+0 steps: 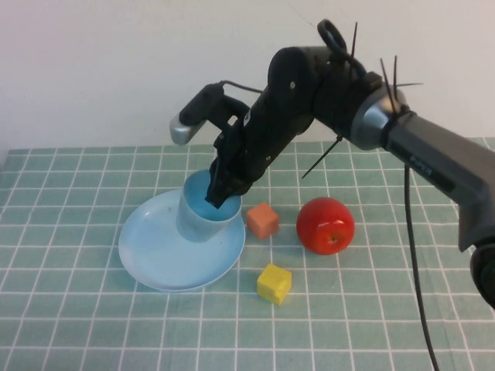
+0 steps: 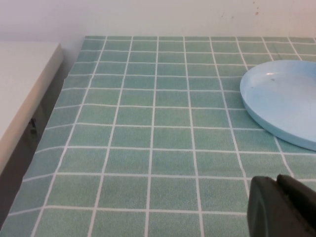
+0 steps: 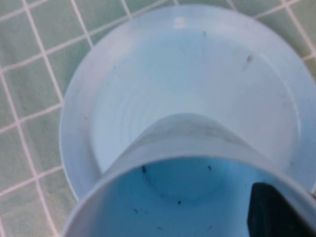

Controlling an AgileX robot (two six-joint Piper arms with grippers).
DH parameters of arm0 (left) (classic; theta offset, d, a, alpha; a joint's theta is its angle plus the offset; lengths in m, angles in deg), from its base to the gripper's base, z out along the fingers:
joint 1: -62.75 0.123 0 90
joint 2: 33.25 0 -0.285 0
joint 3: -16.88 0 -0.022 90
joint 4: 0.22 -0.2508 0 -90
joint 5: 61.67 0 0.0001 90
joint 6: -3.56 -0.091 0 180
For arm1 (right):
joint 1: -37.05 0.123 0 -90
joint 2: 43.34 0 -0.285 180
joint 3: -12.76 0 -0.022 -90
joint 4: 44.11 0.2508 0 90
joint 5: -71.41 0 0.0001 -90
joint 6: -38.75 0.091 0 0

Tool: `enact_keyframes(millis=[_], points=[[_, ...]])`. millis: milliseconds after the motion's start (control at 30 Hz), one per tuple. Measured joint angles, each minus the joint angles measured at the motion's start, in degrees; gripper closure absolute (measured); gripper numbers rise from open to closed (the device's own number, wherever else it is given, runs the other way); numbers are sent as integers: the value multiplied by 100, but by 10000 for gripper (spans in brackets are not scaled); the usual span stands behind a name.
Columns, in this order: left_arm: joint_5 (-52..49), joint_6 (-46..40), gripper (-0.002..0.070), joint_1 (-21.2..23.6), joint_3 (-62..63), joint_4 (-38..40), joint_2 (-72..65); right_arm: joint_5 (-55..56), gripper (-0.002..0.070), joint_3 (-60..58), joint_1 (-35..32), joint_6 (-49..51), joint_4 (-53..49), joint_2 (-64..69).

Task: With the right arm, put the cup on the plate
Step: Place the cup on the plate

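Observation:
The light blue cup [image 1: 199, 220] is held tilted in the air over the far right part of the light blue plate [image 1: 155, 259]. My right gripper [image 1: 222, 193] reaches down from the right and is shut on the cup's rim, with one dark finger [image 3: 274, 212] inside the cup against its wall. In the right wrist view the cup's wall [image 3: 187, 133] is close up and the plate [image 3: 148, 59] lies under it. My left gripper [image 2: 279, 197] is shut and empty, over the cloth to the left of the plate [image 2: 286, 98]. It is out of the high view.
An orange cube [image 1: 263, 220] lies just right of the plate, a red apple [image 1: 326, 225] further right, and a yellow cube [image 1: 274, 284] nearer the front. A black cable [image 1: 414, 255] hangs down at the right. A white ledge [image 2: 24, 89] borders the table's left side.

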Motion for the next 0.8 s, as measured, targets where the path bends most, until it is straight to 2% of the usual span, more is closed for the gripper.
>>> enact_keyframes(millis=[267,467,533,800], points=[[0,0,678,0,0,0,0,23,641,9,2,-275,69,410],[0,0,678,0,0,0,0,-12,515,146,2,-311,92,433],[0,0,678,0,0,0,0,-69,496,260,2,-320,92,433],[0,0,678,0,0,0,0,-523,490,1067,2,-356,8,292]])
